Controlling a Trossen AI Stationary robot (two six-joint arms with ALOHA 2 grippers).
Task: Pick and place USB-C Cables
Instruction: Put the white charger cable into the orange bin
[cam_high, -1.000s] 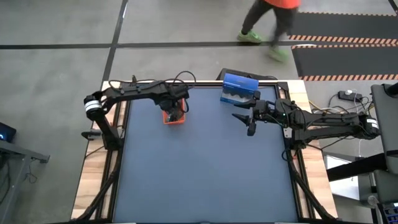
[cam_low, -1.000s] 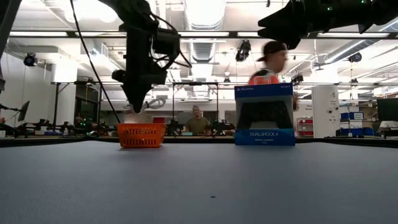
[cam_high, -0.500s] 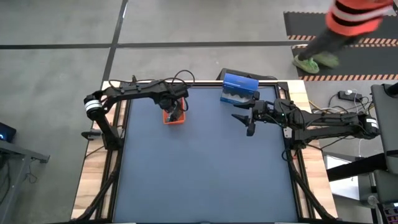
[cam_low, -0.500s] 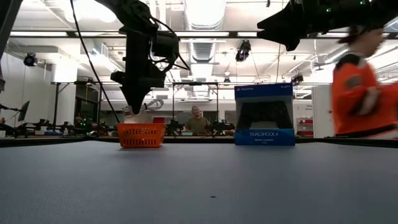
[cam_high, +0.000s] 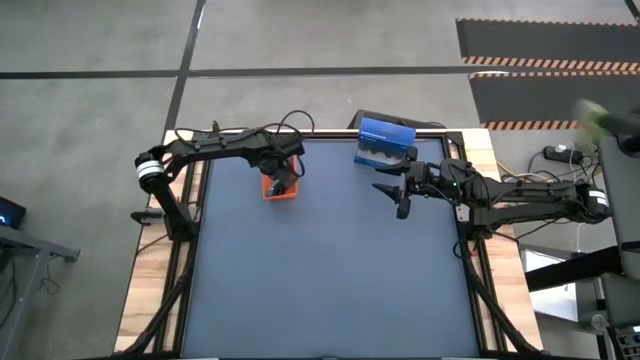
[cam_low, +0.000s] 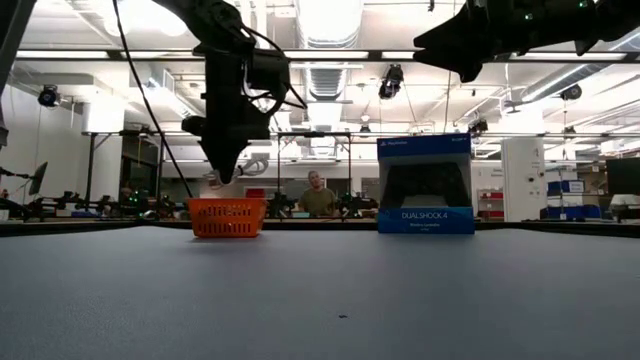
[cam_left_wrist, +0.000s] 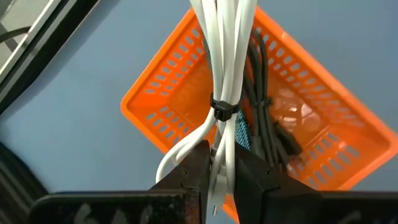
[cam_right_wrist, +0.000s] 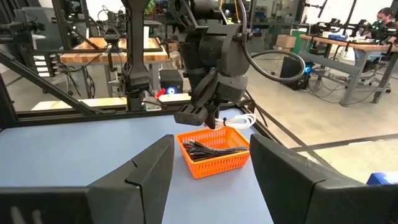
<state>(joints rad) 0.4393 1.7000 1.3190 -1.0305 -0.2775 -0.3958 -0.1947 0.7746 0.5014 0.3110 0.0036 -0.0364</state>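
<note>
Barely shifted since a moment before, the left pincer (cam_left_wrist: 219, 163) hovered above the orange basket (cam_left_wrist: 180, 93) at the desk's far left, clamping the white cable (cam_left_wrist: 225, 56), hanging lengthwise toward the black cable (cam_left_wrist: 267, 112) inside; the right pincer (cam_high: 401, 195) waited wide.

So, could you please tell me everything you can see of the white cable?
The white cable is a thin, glossy cord folded into a bundle of parallel strands, cinched around its middle by a small black tie. The left gripper pinches it between its dark fingers, and it hangs above the orange basket, where dark cables already lie. From the right wrist view, its looped end sticks out sideways beside the gripper, above the basket's rim.
</note>
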